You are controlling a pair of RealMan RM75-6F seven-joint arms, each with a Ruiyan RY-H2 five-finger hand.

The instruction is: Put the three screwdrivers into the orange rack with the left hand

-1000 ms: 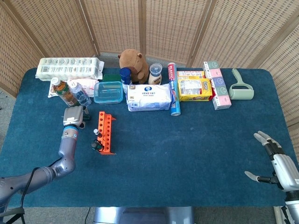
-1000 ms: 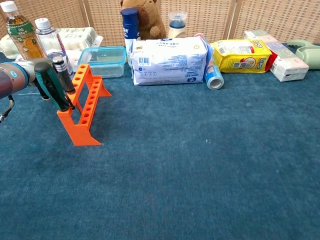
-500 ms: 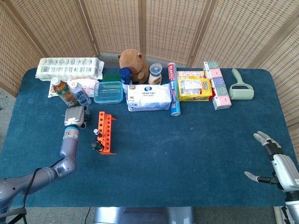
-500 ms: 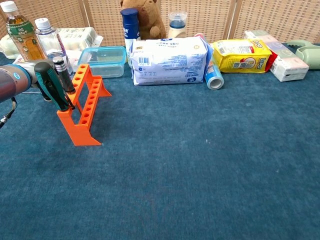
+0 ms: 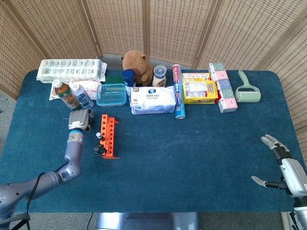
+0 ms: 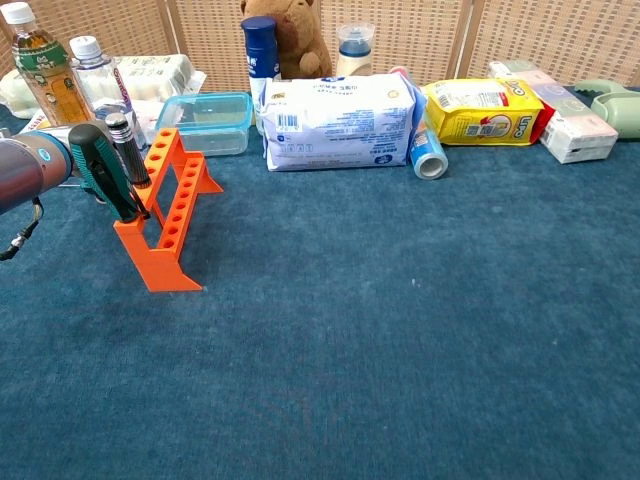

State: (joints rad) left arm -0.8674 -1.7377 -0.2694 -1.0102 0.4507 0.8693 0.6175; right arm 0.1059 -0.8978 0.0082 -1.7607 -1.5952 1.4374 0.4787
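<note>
From where I stand, the left hand (image 5: 78, 120) sits at the table's left side, just in front of the bottles (image 5: 72, 95). Whether its fingers are curled, spread or holding anything I cannot tell; the head view shows only its grey back, and the chest view shows just the wrist.

Immediately to that hand's right stands the orange rack (image 5: 109, 136), its long axis running from the robot toward the screen at the back. Two screwdrivers (image 6: 112, 168) stand in its near end, handles up. A third I cannot find; it may be hidden by the hand.

The chest view shows those handles plainly, one green and black, one grey, leaning slightly; the head view reduces them to dark dots.

Far right, well away, the right hand (image 5: 284, 168) rests near the table edge, fingers spread and empty. The left is clearly nearer.
</note>
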